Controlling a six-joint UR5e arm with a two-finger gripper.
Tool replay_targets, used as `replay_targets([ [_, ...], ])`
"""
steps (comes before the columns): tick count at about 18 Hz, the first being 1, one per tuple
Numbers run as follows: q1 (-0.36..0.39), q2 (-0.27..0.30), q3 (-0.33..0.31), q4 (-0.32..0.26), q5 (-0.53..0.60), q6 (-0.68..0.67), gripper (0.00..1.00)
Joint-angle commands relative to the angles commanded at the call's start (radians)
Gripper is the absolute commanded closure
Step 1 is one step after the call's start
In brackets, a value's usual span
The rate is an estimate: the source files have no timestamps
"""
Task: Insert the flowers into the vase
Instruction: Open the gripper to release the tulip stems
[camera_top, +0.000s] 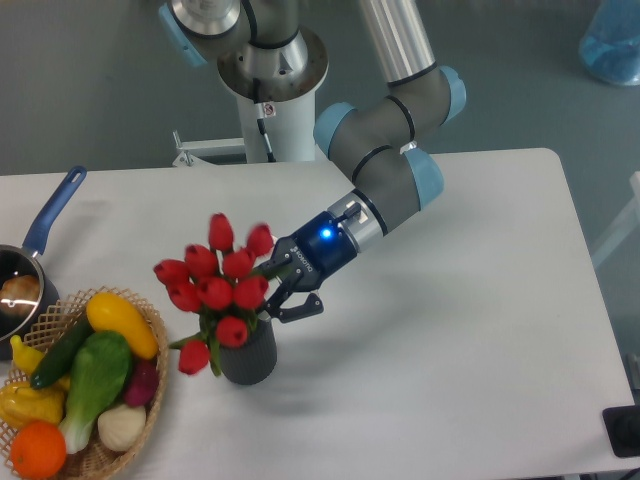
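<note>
From here I can't see whether the gripper (277, 297) is clamped on the stems; the flowers (217, 285) cover its fingertips and look motion-blurred. They also hide the vase (249, 357) mouth just below it. Far left of it, the saucepan (28, 265) is cropped.

"How many tulips (222, 287) did you count?"
"About ten, one vase (249, 355)."
"And on the worktop (450, 330)?"
"One saucepan (28, 270), one wicker basket (150, 390), one orange (38, 450)."
</note>
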Motion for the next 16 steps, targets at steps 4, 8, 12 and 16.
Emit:
replay_targets([
  [4,0.000,-0.002,-0.002,0.000,0.000,0.044,0.26],
  [8,0.002,-0.006,-0.002,0.000,0.000,0.046,0.24],
  [12,0.008,-0.006,0.000,0.000,0.000,0.051,0.08],
  [16,0.014,-0.003,0.002,0.000,0.005,0.048,0.00],
])
